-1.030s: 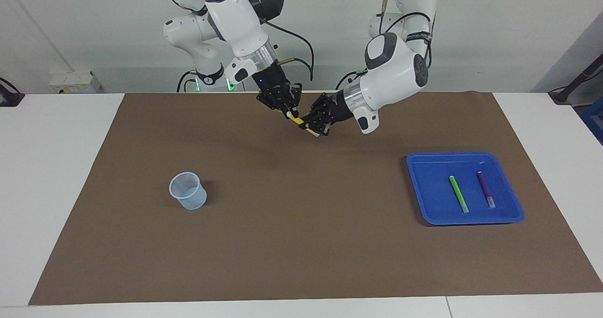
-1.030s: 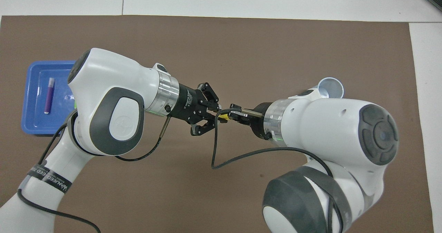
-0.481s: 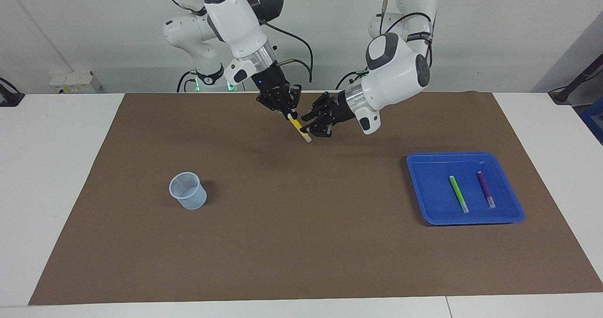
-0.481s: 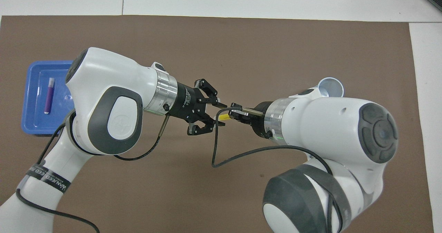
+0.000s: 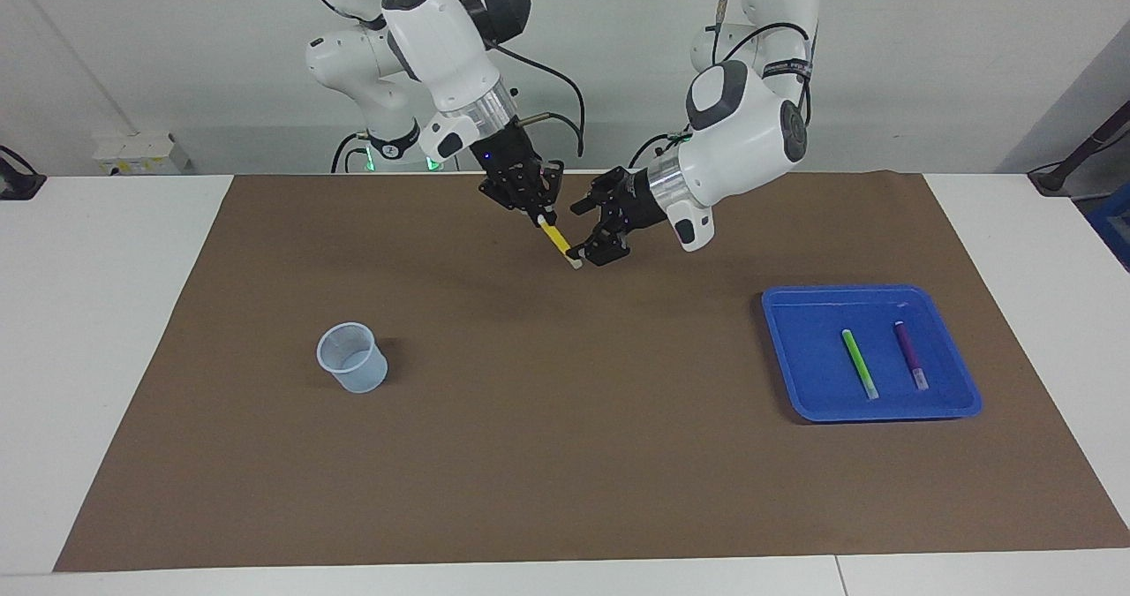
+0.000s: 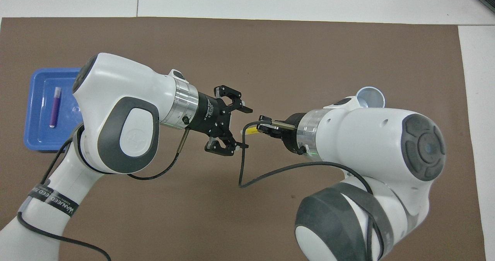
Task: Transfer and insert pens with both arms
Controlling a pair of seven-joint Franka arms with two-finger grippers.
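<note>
Both arms were raised over the brown mat (image 5: 565,455), above its middle part close to the edge where the robots stand. The right gripper (image 5: 540,216) was pressed together on the upper end of the yellow pen (image 5: 557,240) and held it in the air. The pen pointed down in a slant, with its pale whitish end at the bottom, over the mat. In the overhead view only a short yellow piece of the pen (image 6: 251,130) showed in front of the right gripper (image 6: 262,130).

The left gripper (image 5: 598,228) was just beside the lower end of the yellow pen, and its fingers were spread wide. In the overhead view the two fingers of the left gripper (image 6: 238,128) stood clearly apart, and the pen tip pointed toward the gap between them. I could not tell whether one finger touched the pen.

The blue tray (image 5: 786,375) lay on the mat toward the left arm's end of the table. In it the green pen (image 5: 859,364) and the purple pen (image 5: 910,354) lay side by side, apart from each other, with the pale ends toward the table edge away from the robots. In the overhead view the left arm covered the green pen.

The pale plastic cup (image 5: 352,358) stood upright on the mat toward the right arm's end of the table.
</note>
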